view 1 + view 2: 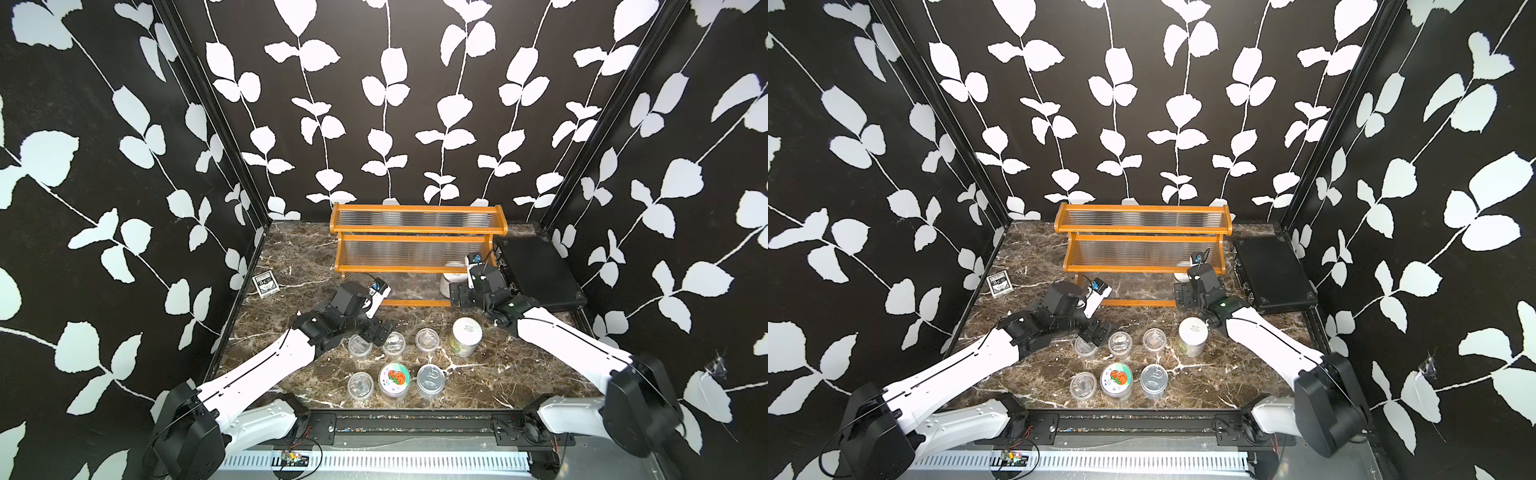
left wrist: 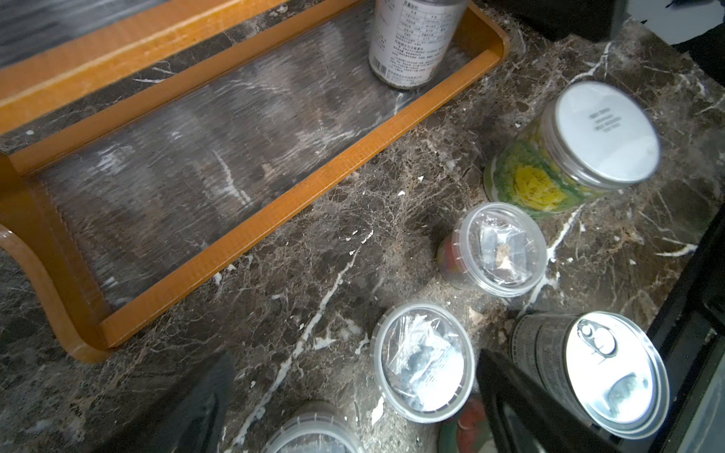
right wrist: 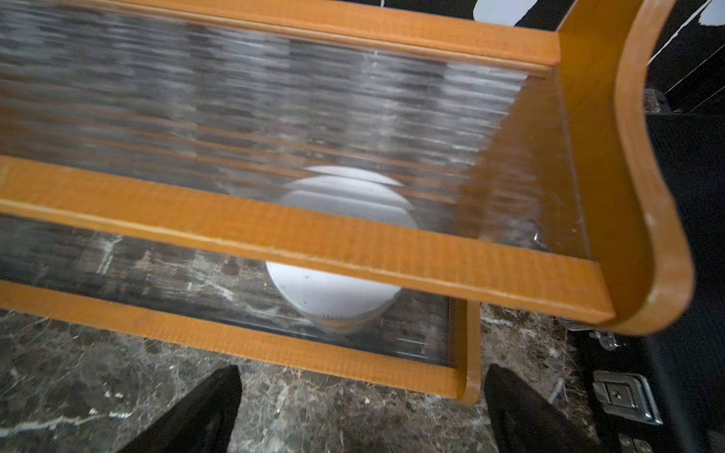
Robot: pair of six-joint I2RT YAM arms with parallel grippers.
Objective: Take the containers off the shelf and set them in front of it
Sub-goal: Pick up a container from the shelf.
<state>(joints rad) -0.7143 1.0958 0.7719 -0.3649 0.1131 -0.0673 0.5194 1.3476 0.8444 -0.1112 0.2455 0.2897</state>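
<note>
The orange wooden shelf point(image 1: 417, 229) stands at the back. One white-lidded jar point(image 1: 452, 279) point(image 3: 333, 294) is on its lowest tier at the right end. My right gripper point(image 1: 460, 296) point(image 3: 361, 408) is open, well above the table just in front of that jar, with nothing between its fingers. Several containers stand in front of the shelf: clear cups point(image 1: 394, 343), a pumpkin-lidded jar point(image 1: 394, 379), a tin can point(image 1: 430, 379) and a green-and-yellow jar point(image 1: 466, 336). My left gripper point(image 1: 376, 332) point(image 2: 353, 408) hangs open and empty over the left clear cups.
A flat black case point(image 1: 536, 274) lies right of the shelf, close to my right arm. A small black-and-white card box point(image 1: 265, 285) sits at the left wall. Patterned walls close in three sides of the marble table point(image 1: 519, 374).
</note>
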